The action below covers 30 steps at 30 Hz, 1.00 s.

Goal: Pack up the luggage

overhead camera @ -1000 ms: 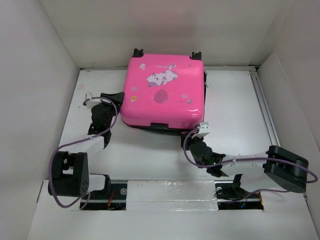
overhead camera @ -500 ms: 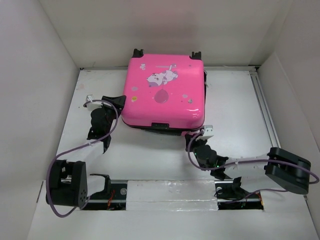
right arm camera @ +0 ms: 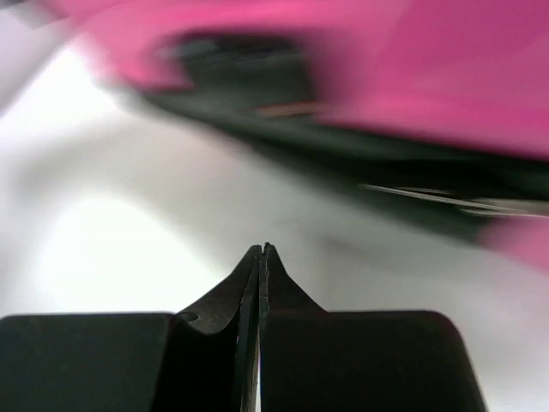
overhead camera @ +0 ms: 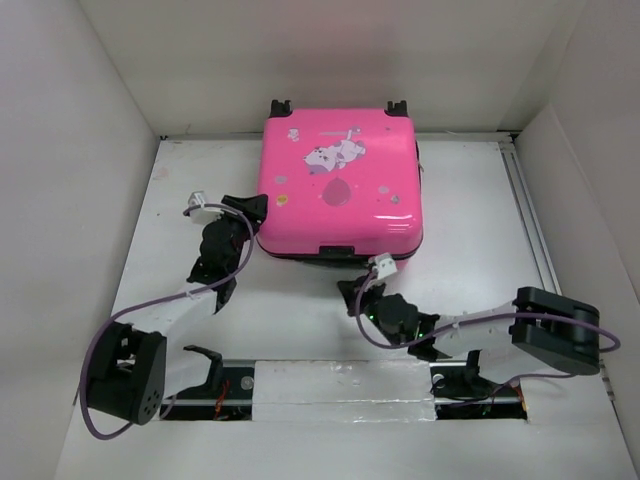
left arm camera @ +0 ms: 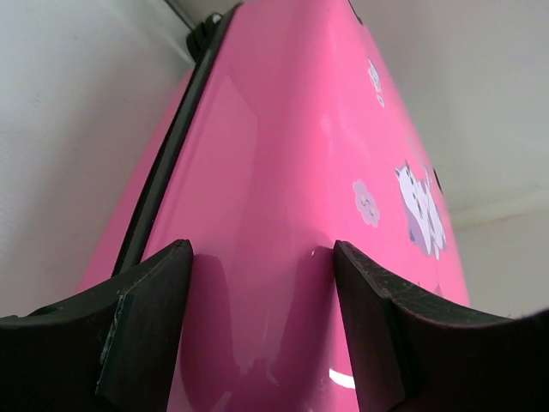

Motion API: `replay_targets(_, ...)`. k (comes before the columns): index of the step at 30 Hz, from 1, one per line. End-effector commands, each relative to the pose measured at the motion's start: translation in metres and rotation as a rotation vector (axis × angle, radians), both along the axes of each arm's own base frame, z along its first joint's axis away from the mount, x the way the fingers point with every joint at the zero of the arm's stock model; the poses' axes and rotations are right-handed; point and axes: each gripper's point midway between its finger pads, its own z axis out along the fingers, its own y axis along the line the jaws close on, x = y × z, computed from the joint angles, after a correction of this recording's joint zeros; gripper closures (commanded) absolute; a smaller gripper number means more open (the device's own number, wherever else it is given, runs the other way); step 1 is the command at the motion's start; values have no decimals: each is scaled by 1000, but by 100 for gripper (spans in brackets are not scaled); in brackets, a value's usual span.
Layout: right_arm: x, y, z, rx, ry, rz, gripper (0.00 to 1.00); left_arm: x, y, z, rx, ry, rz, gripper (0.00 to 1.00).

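The small hot-pink hard-shell wheeled suitcase (overhead camera: 338,185) lies flat, lid up, at the far middle of the white table (overhead camera: 480,220). I judge its glossy shell stiff, slippery and liable to slide, so I would grip at the black zipper seam (left arm camera: 159,184), not the curved lid. The left gripper (left arm camera: 260,257) is spread across the near-left corner; the right gripper (right arm camera: 262,253) is pressed together, holding nothing, near the front edge.

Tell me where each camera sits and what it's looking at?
Top external: high behind the arms, looking down on the pink luggage and both arms.
Left wrist: faces the luggage lid, framed by the open left gripper.
Right wrist: low, blurry, faces the luggage's edge past the shut right gripper.
All three share the luggage.
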Motion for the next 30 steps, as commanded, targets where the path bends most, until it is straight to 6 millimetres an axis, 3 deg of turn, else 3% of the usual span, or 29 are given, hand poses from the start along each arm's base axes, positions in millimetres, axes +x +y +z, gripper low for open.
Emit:
replay_targets(1,-44,69,42,130,-41,249,100,-47,-80,-25,-30,93,-350,41)
replay_targets(3,-43,57,25,72,8,182,100,-49,-74,-29,-34,104,-319,41)
replay_targets(4,-41,51,31,88,-1,159,100,-49,-70,-25,-24,91,-305,41)
replay_targets(5,-44,37,21,71,4,159,100,-50,-67,-28,-5,100,-297,41)
replay_targets(6,-43,27,40,122,-11,159,100,-50,-67,-28,4,98,-298,41)
replay_targets(10,-50,23,53,140,1,222,100,-51,-69,-19,-20,71,-308,41)
replay_targets(11,-51,21,47,111,5,224,100,-52,-71,-19,-21,72,-317,41)
replay_targets(12,-44,19,56,136,12,173,100,-52,-71,-19,-21,72,-317,41)
replay_targets(13,-40,8,41,83,44,119,100,-51,-68,-22,-15,85,-300,41)
replay_targets(15,-19,-23,32,67,72,-38,99,-50,-63,-22,7,89,-278,41)
replay_targets(16,-13,-35,40,104,74,-61,96,-50,-61,-21,19,86,-270,41)
replay_targets(18,5,-63,32,129,118,-121,90,-51,-58,-13,15,65,-255,41)
replay_targets(19,10,-72,34,151,120,-141,76,-50,-56,-13,26,62,-248,41)
replay_targets(20,14,-83,46,204,105,-158,71,-52,-55,-12,36,62,-249,41)
replay_targets(21,18,-93,44,192,115,-182,66,-50,-53,-5,33,48,-237,41)
replay_targets(25,40,-134,48,196,97,-270,56,-50,-53,-8,51,55,-239,40)
replay_targets(27,47,-142,38,139,104,-271,52,-50,-53,-8,51,55,-239,40)
replay_targets(29,59,-143,46,139,86,-235,51,-50,-53,-5,48,44,-238,40)
replay_targets(30,64,-142,40,120,106,-221,51,-49,-55,-4,44,38,-249,40)
